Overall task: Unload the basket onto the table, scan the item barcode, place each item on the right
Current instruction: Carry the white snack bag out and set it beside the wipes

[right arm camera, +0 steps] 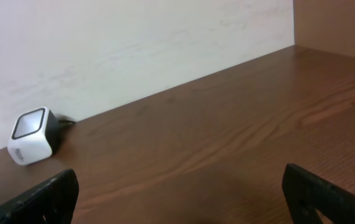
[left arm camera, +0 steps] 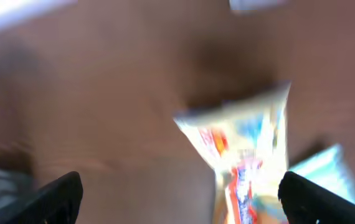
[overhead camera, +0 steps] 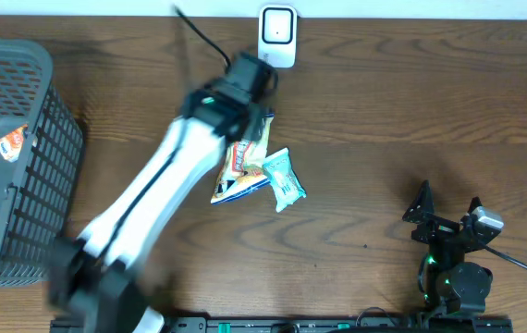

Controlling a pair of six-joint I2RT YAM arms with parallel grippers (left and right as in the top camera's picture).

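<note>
An orange and yellow snack packet [overhead camera: 236, 171] lies on the wooden table in front of the white barcode scanner [overhead camera: 276, 35], with a teal packet [overhead camera: 284, 178] touching its right side. My left arm [overhead camera: 166, 185] reaches over them, blurred by motion. In the left wrist view my left gripper [left arm camera: 180, 199] is open. The snack packet [left arm camera: 246, 155] shows below and between its fingers, nearer the right one, and is not gripped. My right gripper [overhead camera: 448, 211] rests at the right, open [right arm camera: 180, 196], holding nothing. The scanner [right arm camera: 33, 135] shows far off by the wall.
A grey mesh basket [overhead camera: 32, 120] with several items inside stands at the table's left edge. My left arm's black cable runs toward the back edge. Bare wood separates the packets from the right arm.
</note>
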